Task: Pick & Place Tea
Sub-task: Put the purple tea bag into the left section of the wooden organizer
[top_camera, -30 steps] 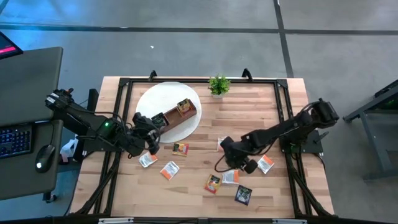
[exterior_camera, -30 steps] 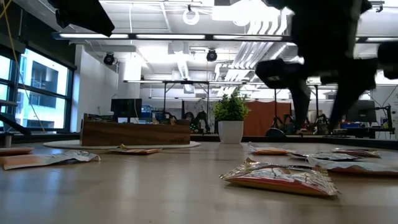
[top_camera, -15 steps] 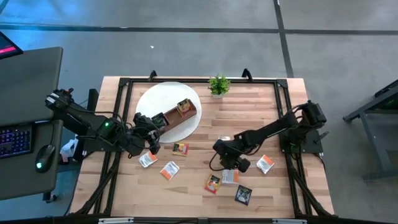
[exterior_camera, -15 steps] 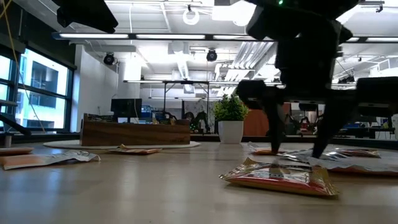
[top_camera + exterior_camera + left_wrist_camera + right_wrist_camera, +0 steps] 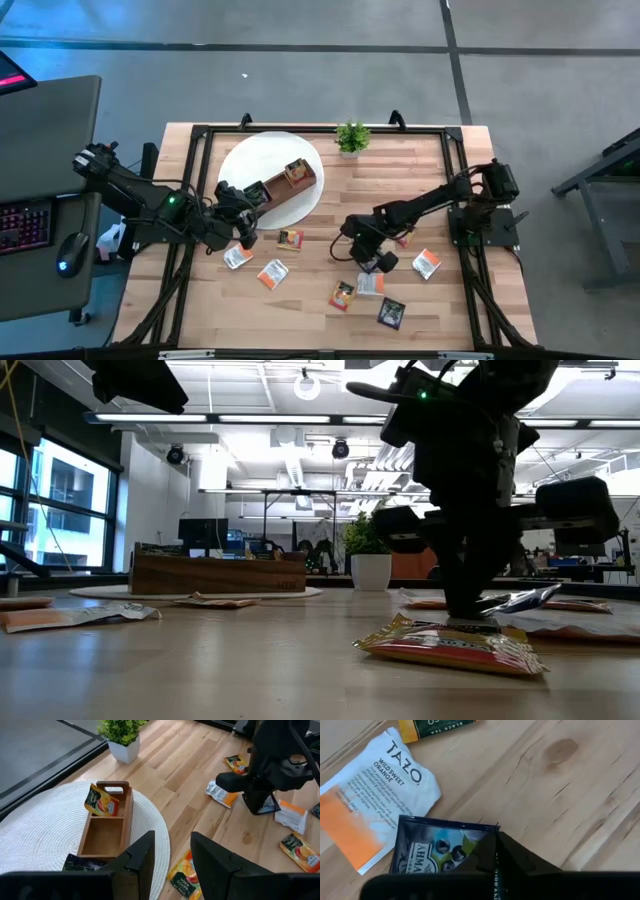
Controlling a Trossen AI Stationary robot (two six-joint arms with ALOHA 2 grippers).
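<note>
Clock directions are read on the high view, with 12 at the counter's (image 5: 400, 180) far edge.

1. Nearest the front edge, at about 5 o'clock, a dark loose sachet (image 5: 390, 313) lies flat. Just beyond it are a red-yellow sachet (image 5: 342, 295) and a white-and-orange sachet (image 5: 370, 284), side by side.
2. The right claw (image 5: 365, 258) is just past those two, near the counter's middle, down at the wood. Its fingers are pressed together on the edge of a navy sachet (image 5: 435, 851). One part of that sachet appears tilted up off the counter in the low view. A white Tazo sachet (image 5: 375, 805) lies flat just beside it.
3. At 4 o'clock from the right claw, another white-orange sachet (image 5: 427, 263) lies apart.
4. At 7 to 8 o'clock lie an orange sachet (image 5: 272, 273) and a pale sachet (image 5: 237, 257). An orange-red sachet (image 5: 290, 239) sits a little farther in.
5. The left claw (image 5: 243, 228) hangs at 9 o'clock, over the near end of the wooden box (image 5: 285, 190). Its fingers stand apart with nothing between them.
6. The box rests on a white round mat (image 5: 240, 160). A yellow-green sachet (image 5: 296, 172) stands tilted in its far compartment, the middle one is bare, and something dark lies in the near end.
7. A potted plant (image 5: 351, 137) stands at 12 o'clock.
</note>
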